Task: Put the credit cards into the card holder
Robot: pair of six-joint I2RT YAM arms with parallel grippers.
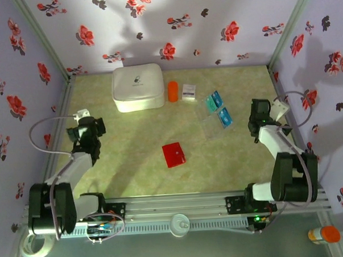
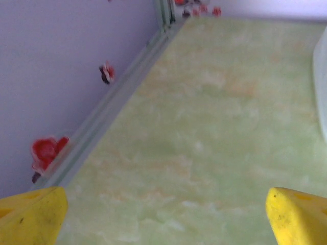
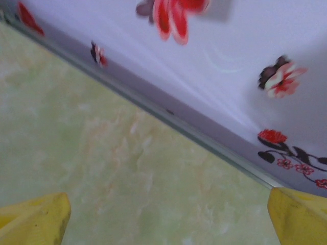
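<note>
The card holder (image 1: 174, 154), a flat bright-red square wallet, lies shut on the green table a little right of centre. Teal credit cards (image 1: 213, 102) and blue ones (image 1: 224, 117) lie farther back and to the right on a clear sheet. My left gripper (image 1: 90, 127) hovers at the table's left side, far from both. In its wrist view it (image 2: 166, 219) is open, yellow fingertips (image 2: 31, 217) wide apart over bare table. My right gripper (image 1: 257, 119) stands just right of the blue cards. It (image 3: 166, 219) is open too, its fingertips (image 3: 301, 217) empty over the table by the wall.
A large white zip case (image 1: 138, 86) sits at the back, its edge (image 2: 323, 92) showing at the right of the left wrist view. Beside it stand an orange cylinder (image 1: 173, 91) and a small white packet (image 1: 188, 92). Flowered walls enclose three sides.
</note>
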